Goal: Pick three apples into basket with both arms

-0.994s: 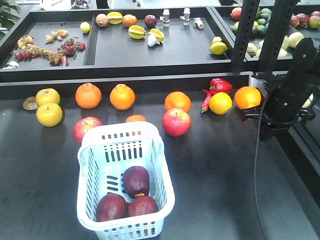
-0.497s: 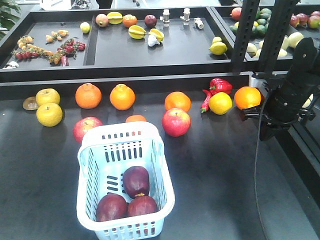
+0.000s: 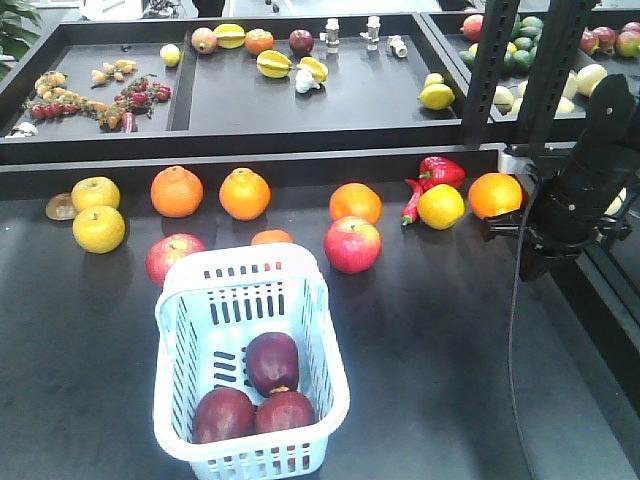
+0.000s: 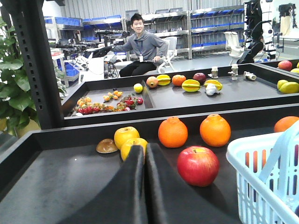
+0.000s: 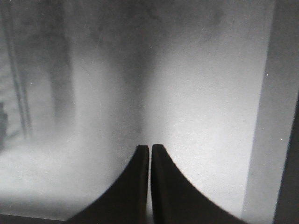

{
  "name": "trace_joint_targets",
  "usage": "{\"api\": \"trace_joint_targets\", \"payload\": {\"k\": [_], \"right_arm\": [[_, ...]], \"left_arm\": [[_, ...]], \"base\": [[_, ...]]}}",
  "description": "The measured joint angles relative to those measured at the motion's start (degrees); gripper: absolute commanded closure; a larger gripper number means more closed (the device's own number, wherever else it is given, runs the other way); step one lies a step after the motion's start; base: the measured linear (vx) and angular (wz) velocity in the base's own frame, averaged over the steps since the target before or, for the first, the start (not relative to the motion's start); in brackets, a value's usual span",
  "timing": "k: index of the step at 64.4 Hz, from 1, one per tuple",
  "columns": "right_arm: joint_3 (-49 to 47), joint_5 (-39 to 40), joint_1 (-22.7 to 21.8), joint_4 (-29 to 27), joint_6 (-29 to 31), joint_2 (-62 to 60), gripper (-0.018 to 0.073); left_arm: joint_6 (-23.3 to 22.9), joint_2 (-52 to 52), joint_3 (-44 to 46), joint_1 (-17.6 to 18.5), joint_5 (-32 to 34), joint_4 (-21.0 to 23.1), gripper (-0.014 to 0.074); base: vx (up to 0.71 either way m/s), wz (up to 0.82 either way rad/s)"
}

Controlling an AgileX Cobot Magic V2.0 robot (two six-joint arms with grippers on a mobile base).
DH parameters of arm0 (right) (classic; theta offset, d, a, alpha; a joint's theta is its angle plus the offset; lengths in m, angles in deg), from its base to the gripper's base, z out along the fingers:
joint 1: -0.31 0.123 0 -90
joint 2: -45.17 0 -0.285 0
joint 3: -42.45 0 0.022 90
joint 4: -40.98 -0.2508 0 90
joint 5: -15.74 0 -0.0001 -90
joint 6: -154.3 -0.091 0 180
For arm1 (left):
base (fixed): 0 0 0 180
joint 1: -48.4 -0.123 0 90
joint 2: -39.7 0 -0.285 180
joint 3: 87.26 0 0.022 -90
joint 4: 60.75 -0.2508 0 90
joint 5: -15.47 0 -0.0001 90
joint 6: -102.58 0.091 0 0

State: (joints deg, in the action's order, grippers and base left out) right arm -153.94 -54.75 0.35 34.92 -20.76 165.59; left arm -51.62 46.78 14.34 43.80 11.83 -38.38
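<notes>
Three dark red apples lie together in the near end of the pale blue basket, which stands at the table's front centre. In the front view my right arm hangs at the table's right edge, far from the basket. My right gripper is shut with nothing in it, over a blurred grey surface. My left gripper is also shut and holds nothing. It sits low over the table, left of the basket's rim, and does not show in the front view.
Lighter red apples, oranges, yellow apples, a yellow fruit and red peppers line the table's back. Raised black trays of small fruit lie behind. A black upright post stands at right.
My right arm has stayed still at the right edge. The basket, the apples and the other fruit have not moved.
</notes>
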Motion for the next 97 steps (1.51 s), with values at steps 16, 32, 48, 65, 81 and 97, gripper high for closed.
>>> {"api": "trace_joint_targets", "payload": {"k": [16, 32, 48, 65, 81, 97], "right_arm": [[0.0, 0.0, 0.0, 0.0, 0.0, 0.0, 0.0568], [0.0, 0.0, 0.0, 0.0, 0.0, 0.0, 0.0568], [0.0, 0.0, 0.0, 0.0, 0.0, 0.0, 0.0568], [0.0, 0.0, 0.0, 0.0, 0.0, 0.0, 0.0568], [0.0, 0.0, 0.0, 0.0, 0.0, 0.0, 0.0568], [0.0, 0.0, 0.0, 0.0, 0.0, 0.0, 0.0568]], "left_arm": [[-22.1, 0.0, -0.2, 0.0, -6.8, -18.3, 0.0603], [-23.8, 0.0, -0.5, 0.0, -16.1, -19.3, 0.0603], [-23.9, 0.0, -0.5, 0.0, -16.5, -19.4, 0.0603], [-23.9, 0.0, -0.5, 0.0, -16.5, -19.6, 0.0603], [-23.4, 0.0, -0.5, 0.0, -16.5, -19.6, 0.0603], [-23.4, 0.0, -0.5, 0.0, -16.5, -19.6, 0.0603]], "base": [[0.00, 0.00], [0.00, 0.00], [0.00, 0.00], [0.00, 0.00], [0.00, 0.00], [0.00, 0.00]]}}
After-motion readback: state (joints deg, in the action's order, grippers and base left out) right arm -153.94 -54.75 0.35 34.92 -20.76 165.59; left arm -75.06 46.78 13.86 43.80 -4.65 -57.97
